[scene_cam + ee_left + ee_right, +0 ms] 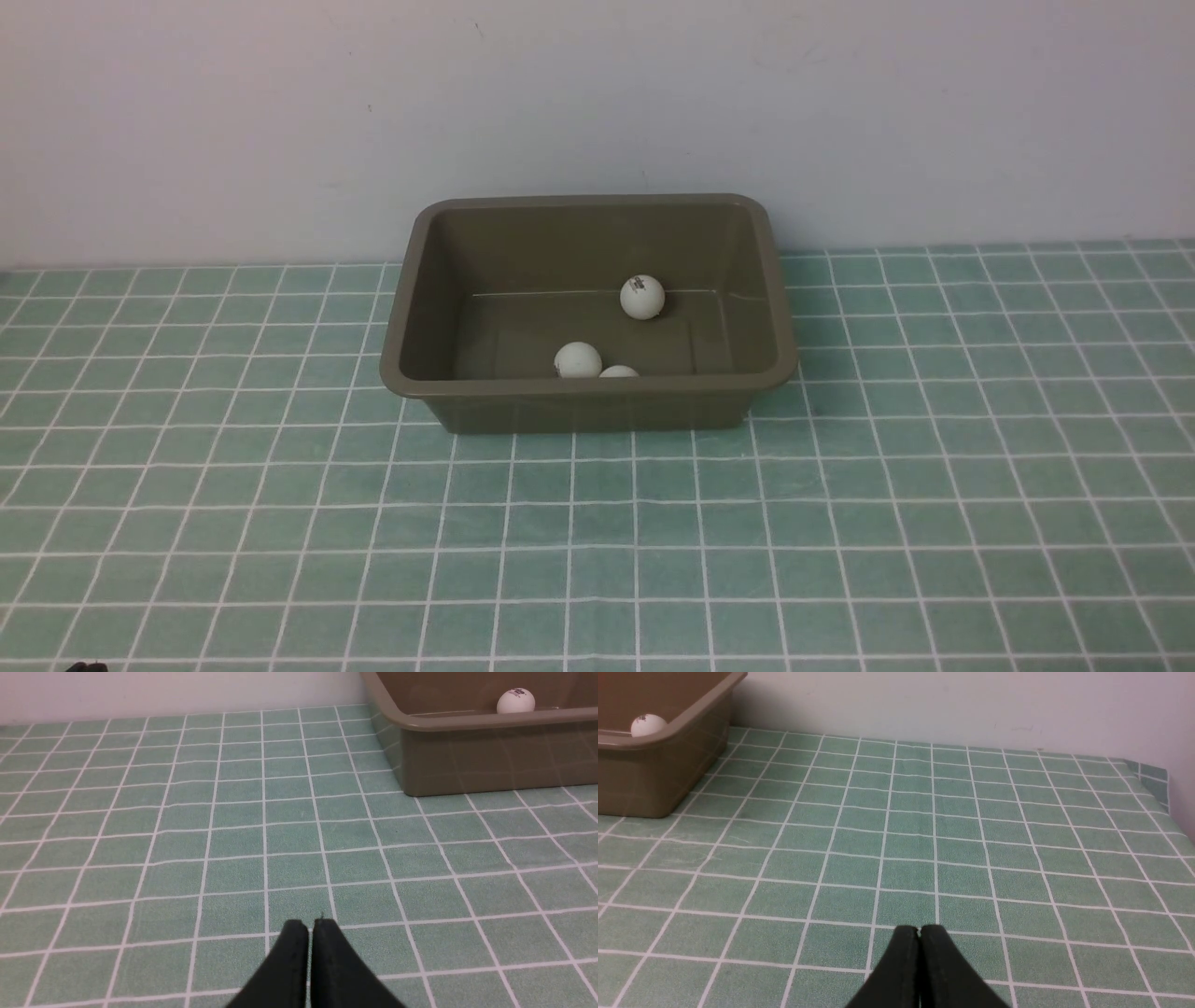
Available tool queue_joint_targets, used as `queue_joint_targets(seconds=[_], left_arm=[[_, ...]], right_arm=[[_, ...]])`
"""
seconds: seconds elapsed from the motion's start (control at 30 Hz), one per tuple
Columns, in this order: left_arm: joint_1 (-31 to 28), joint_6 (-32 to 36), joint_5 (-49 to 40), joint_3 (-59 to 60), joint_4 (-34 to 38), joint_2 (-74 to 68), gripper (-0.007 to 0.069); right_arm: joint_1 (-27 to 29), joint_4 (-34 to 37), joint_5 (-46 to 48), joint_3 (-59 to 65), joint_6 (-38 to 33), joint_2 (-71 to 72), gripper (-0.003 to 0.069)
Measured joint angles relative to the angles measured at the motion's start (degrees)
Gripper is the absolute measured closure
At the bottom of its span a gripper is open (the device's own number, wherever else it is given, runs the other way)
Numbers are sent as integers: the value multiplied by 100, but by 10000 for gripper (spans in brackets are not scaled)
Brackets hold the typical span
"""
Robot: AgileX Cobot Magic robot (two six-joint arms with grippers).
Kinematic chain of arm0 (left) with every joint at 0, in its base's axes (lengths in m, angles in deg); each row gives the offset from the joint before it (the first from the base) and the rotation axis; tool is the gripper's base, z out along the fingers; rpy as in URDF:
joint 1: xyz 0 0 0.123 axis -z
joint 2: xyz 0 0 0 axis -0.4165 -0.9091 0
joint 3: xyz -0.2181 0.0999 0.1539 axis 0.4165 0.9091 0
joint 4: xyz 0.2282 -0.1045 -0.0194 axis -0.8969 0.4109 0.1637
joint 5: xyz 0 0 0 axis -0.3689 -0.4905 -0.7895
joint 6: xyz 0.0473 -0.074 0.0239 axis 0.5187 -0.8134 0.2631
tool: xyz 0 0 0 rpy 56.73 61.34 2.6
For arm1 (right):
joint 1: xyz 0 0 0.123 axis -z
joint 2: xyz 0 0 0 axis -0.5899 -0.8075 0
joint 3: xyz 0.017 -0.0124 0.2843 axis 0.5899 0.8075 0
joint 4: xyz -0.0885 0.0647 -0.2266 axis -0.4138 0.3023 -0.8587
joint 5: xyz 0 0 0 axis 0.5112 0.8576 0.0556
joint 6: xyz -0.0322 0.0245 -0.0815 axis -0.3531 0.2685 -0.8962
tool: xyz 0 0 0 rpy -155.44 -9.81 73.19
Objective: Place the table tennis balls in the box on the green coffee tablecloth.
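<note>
The olive-brown box (588, 385) stands on the green coffee tablecloth (597, 541) near the back wall. Three white table tennis balls lie inside it: one at the back (642, 297), one near the front wall (578, 360), and one half hidden behind the front rim (618, 371). My left gripper (310, 926) is shut and empty, low over the cloth, well in front and to the left of the box (490, 760). My right gripper (920, 931) is shut and empty over the cloth, to the right of the box (658, 779). Neither gripper shows in the front view.
A plain white wall runs behind the cloth. In the right wrist view the cloth's edge (1153, 777) folds up against a wall at the far right. One ball shows above the box rim in each wrist view, the left (515, 701) and the right (647, 724).
</note>
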Motion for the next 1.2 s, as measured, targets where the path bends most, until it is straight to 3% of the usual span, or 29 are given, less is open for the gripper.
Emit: queue_joint_targets(seconds=[1.2], left_arm=[[0, 0, 0, 0, 0, 0, 629]], right_arm=[[0, 0, -10, 0, -70, 0, 676]])
